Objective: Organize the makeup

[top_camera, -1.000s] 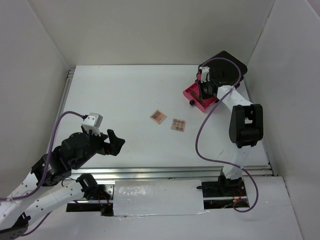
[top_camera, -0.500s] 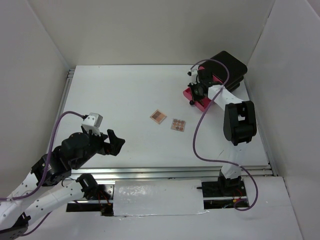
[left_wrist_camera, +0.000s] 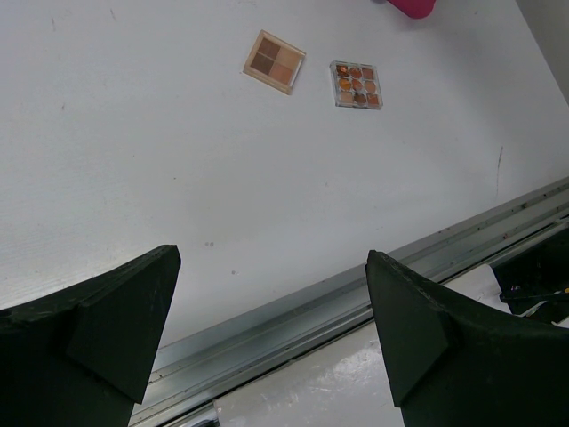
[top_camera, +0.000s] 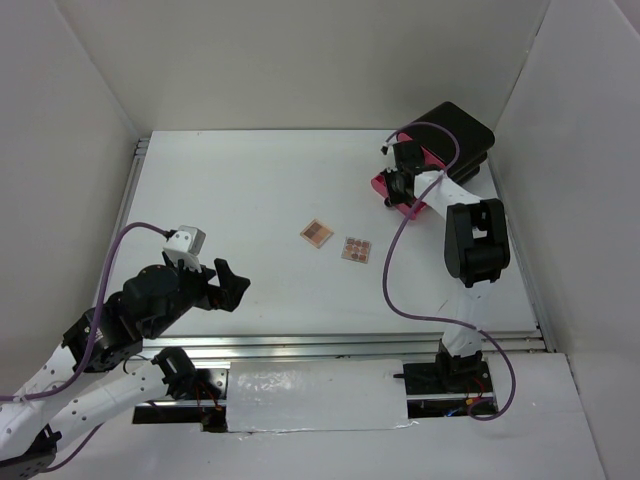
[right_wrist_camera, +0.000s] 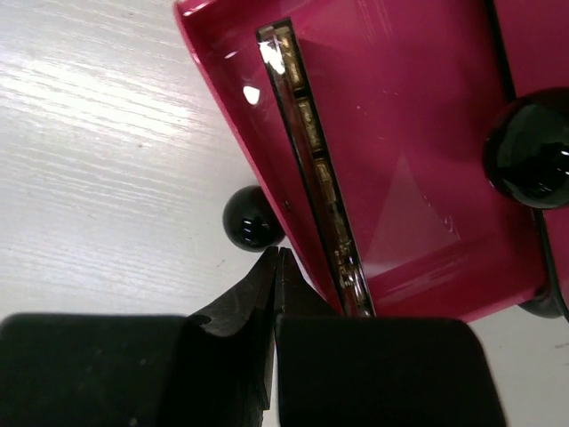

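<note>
Two small square tan-orange palettes (top_camera: 316,232) (top_camera: 356,249) lie flat mid-table; the left wrist view shows them too (left_wrist_camera: 274,61) (left_wrist_camera: 356,84). A narrow brown palette (right_wrist_camera: 316,169) stands on edge inside the open pink drawer (right_wrist_camera: 400,133) of the black box (top_camera: 455,135). My right gripper (right_wrist_camera: 277,253) is shut with nothing between its jaws, its tips right beside the drawer's black knob (right_wrist_camera: 253,218) at the drawer front (top_camera: 405,195). My left gripper (left_wrist_camera: 267,294) is open and empty, high over the near-left table edge (top_camera: 232,285). No brushes or pencils are in view.
A second black knob (right_wrist_camera: 529,156) shows on the box above the drawer. A metal rail (left_wrist_camera: 356,294) runs along the table's near edge. White walls close in the table on three sides.
My right gripper has moved down a little, and the pink drawer now sticks out less. The left arm and the two square palettes have not moved.
</note>
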Available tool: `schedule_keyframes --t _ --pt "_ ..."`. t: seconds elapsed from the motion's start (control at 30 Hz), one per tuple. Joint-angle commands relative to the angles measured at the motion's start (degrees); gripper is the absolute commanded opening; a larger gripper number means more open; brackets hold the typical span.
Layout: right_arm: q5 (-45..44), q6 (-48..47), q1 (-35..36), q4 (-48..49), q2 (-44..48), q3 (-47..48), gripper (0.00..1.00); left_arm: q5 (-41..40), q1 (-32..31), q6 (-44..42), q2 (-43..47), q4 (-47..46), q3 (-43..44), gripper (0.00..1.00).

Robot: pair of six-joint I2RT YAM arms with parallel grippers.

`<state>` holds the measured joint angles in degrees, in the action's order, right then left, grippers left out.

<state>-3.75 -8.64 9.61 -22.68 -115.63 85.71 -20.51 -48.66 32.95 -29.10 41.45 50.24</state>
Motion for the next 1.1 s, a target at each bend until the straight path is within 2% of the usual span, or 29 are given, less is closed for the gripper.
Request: schedule_keyframes --t 0.0,0.13,1.07 --pt "3.3 0.56 -0.03 1.23 2.86 2.36 0.0 0.12 0.06 -1.05 0.19 -3.04 -0.05 0.99" --pt "4.72 1.35 -0.11 1.41 4.19 2.7 0.0 0.12 0.06 -1.05 0.01 -2.96 0.03 0.99" --pt "-3.2 2.67 -0.38 -0.09 -0.91 7.19 0.0 0.47 0.06 -1.4 -0.43 -3.04 -0.05 0.99"
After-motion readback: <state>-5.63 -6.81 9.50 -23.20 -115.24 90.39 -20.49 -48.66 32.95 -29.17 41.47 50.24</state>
